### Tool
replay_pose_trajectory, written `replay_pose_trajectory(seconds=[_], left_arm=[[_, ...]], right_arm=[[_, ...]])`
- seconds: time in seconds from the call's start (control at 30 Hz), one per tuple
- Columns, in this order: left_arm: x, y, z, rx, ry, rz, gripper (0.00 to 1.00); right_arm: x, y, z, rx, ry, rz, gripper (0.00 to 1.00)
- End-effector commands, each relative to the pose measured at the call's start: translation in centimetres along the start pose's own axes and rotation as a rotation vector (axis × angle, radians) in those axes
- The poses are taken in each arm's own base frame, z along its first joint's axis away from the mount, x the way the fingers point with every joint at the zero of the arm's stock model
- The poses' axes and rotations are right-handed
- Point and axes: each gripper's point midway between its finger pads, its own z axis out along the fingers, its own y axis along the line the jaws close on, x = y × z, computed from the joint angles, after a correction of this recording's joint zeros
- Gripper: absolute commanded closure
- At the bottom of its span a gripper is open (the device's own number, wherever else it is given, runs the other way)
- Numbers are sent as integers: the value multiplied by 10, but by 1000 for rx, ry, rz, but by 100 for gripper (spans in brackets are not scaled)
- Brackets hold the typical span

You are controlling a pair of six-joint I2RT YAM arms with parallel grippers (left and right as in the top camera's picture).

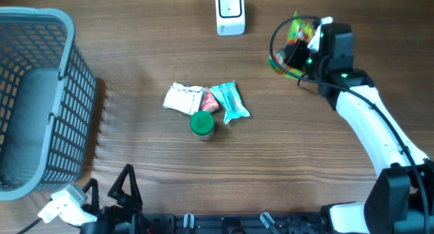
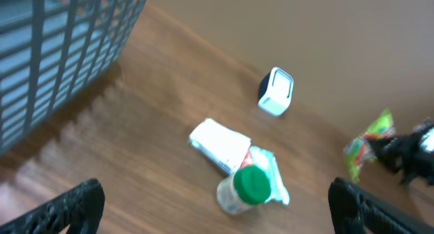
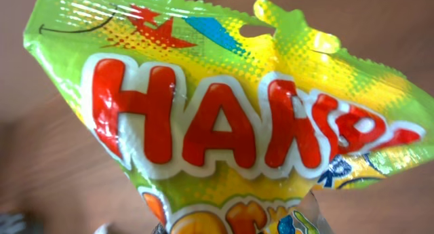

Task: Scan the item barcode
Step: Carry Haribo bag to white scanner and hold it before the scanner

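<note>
Your right gripper is pressed together on the bag and holds it off the table, just to the right of the scanner. That is the relation that counts: the scanner lies to the left of the bag, a short sideways carry away, and the right arm is by far the nearer one. The bag's long axis runs roughly from the pinch out toward the far edge, tilted a little.

In the right wrist view the bag fills the frame with its printed front and big red letters. No barcode shows there, so it is probably on the back or at a hidden end. You will likely have to turn the bag as well as move it, so that side meets the scanner's window.

The wood between the bag and the scanner is bare, so nothing stands in the path.

On the near side of the scanner, well apart from it, lie three packets with a jar touching them. The basket stands far to the scanner's left.

Your left gripper hangs spread wide and empty at the near edge, far from the scanner.
</note>
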Motion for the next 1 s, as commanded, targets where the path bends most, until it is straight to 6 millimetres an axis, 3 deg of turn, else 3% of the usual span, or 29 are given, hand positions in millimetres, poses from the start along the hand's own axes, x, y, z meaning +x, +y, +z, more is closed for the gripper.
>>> replay_pose_trajectory(seconds=[0.0, 0.17, 0.3, 0.5, 0.6, 0.77, 0.97], left_arm=[[9, -2, 0, 21, 42, -32, 0], [9, -3, 0, 24, 44, -32, 0], [13, 0, 0, 14, 58, -33, 0], [40, 17, -4, -58, 167, -40, 0], [56, 27, -8, -103, 235, -47, 0], [77, 40, -15, -161, 321, -56, 0], [85, 45, -19, -184, 355, -59, 0]], right_arm=[[-50, 13, -14, 70, -173, -182, 95], [-60, 36, 1, 45, -226, -209, 95], [-67, 72, 44, 31, -219, -297, 95], [-80, 107, 123, 75, -177, -324, 95], [-84, 116, 150, 92, -189, -331, 95], [-73, 124, 181, 97, -233, -341, 95], [-75, 123, 196, 114, -314, -309, 95]])
